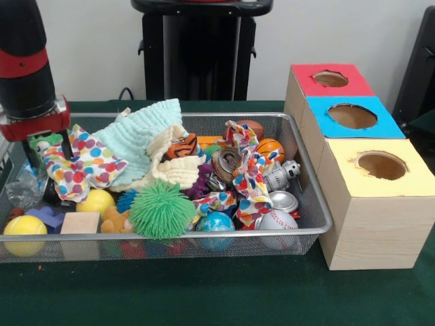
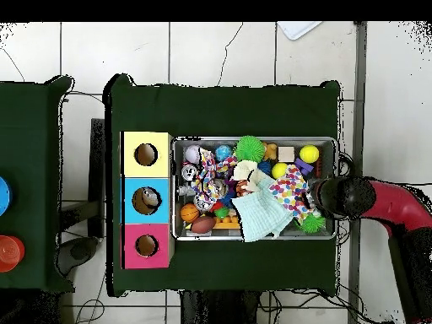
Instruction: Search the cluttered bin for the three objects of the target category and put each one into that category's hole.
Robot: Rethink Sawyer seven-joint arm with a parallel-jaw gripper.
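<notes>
One green-covered worktop (image 1: 204, 299) is carrying the bin & the boxes, sitting over a pale tiled floor (image 2: 219, 51) w/ a light wall (image 1: 102, 47) behind the black pedestal (image 1: 200, 51). The bin (image 1: 319, 217) is lying across the worktop's middle, packed full: a mint cloth (image 1: 143, 136), polka-dot cloths (image 1: 88, 163), a spiky green ball (image 1: 162, 209), yellow balls (image 1: 24, 226), a wood block (image 1: 79, 222), a baseball (image 1: 275, 221), cans (image 1: 228, 163) & a small robot toy (image 1: 282, 175). One clear crinkly bag (image 1: 24, 187) is showing at the bin's end under the arm; other bags can't be picked out. The gripper (image 1: 47, 157) is reaching down into that same end, beside the polka-dot cloth; its dark fingers (image 1: 66, 144) are partly buried in clutter, but it's plainly open. The box w/ the red-topped hole (image 1: 330, 79) is standing just beside the bin's opposite end, farthest back in the front view, blue hole (image 1: 352, 116) & yellow hole (image 1: 381, 165) following toward the camera. Bare green margin is running along the front edge & behind the bin.
</notes>
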